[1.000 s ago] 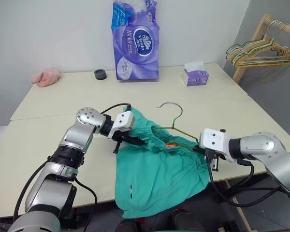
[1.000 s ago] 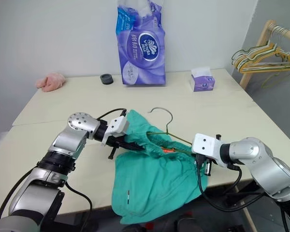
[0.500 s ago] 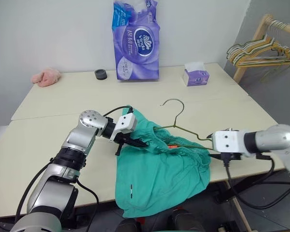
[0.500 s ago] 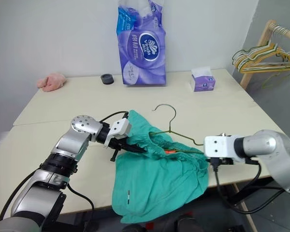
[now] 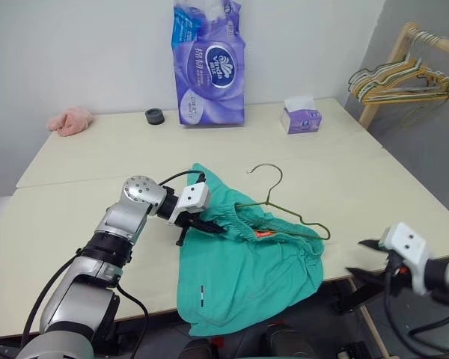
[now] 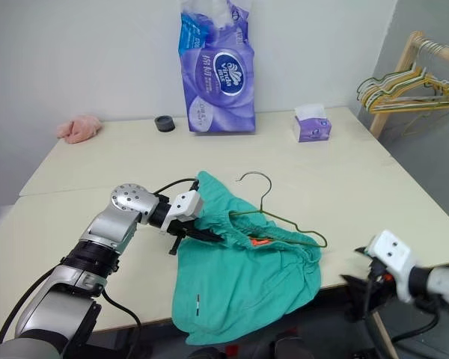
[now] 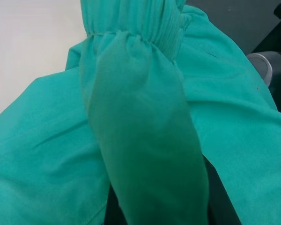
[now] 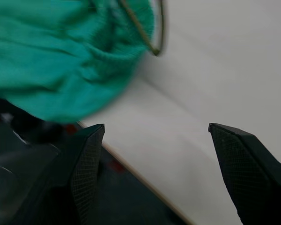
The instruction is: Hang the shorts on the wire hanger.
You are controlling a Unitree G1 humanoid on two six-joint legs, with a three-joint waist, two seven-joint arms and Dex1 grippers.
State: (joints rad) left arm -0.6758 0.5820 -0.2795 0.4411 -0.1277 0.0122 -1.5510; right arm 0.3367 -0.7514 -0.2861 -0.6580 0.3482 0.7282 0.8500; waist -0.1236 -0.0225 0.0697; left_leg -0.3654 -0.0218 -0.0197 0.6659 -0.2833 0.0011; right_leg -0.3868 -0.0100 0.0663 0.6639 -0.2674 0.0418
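The teal-green shorts (image 5: 243, 258) lie at the table's front edge, with their legs hanging over it. The wire hanger (image 5: 284, 213) is threaded into the waistband; its hook and right corner stick out bare. My left gripper (image 5: 209, 224) is shut on the waistband's left part, and in the left wrist view the shorts' fabric (image 7: 140, 117) drapes over its fingers. My right gripper (image 5: 361, 258) hangs open past the table's front right edge, apart from the shorts. In the right wrist view the shorts (image 8: 61, 56) and the hanger's corner (image 8: 152, 42) lie beyond it.
At the back of the table (image 5: 359, 179) stand a tall purple tissue pack (image 5: 209, 63), a small tissue box (image 5: 302, 117) and a black roll (image 5: 155, 116). A pink cloth (image 5: 69, 120) lies back left. A wooden rack with yellow and green hangers (image 5: 404, 75) stands at right.
My right gripper has opened, let go at the waistband's right end, and drawn back to the right, off the table's edge. The left gripper has kept still.
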